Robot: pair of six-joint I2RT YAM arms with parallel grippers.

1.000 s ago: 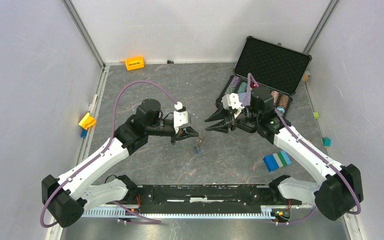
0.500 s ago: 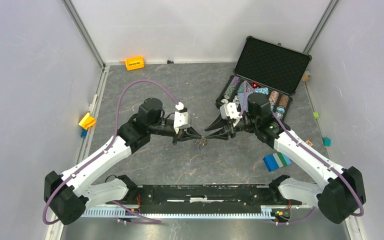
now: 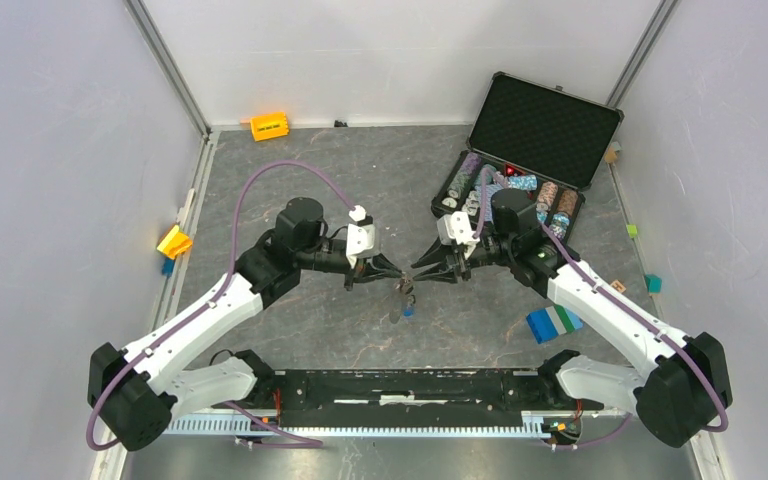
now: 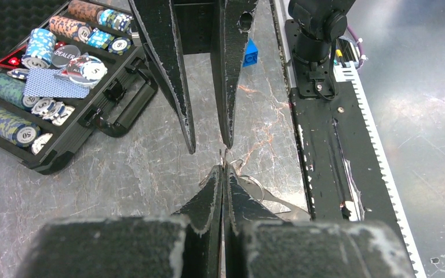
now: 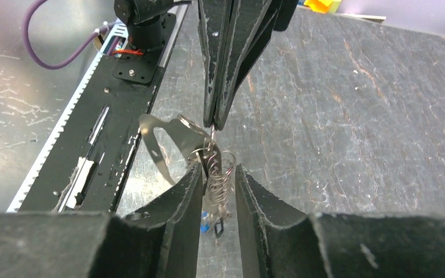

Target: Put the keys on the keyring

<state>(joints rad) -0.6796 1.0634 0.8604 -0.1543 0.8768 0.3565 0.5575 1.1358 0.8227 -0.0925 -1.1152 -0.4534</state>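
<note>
Thin silver wire keyring (image 5: 220,174), coils spread, flat grey metal tab (image 5: 165,139) attached, hangs above dark marbled table (image 5: 353,116), midway between both arms. Small blue-headed key (image 5: 204,218) and black-headed key (image 5: 218,227) dangle just below; threaded or not, cannot tell. Left gripper (image 4: 223,174) clenched on top wire of keyring. Right gripper (image 4: 208,145) jaws apart, just short of coils, not clamping. Likely step: right takes hold of coil. Do well: pinch coil only, miss tab, left firm, no twist.

Bright, even light from above; shadows on the counter (image 3: 340,170) are soft and faint. Both wrist views blur at their near bottom edge; elsewhere sharp.
</note>
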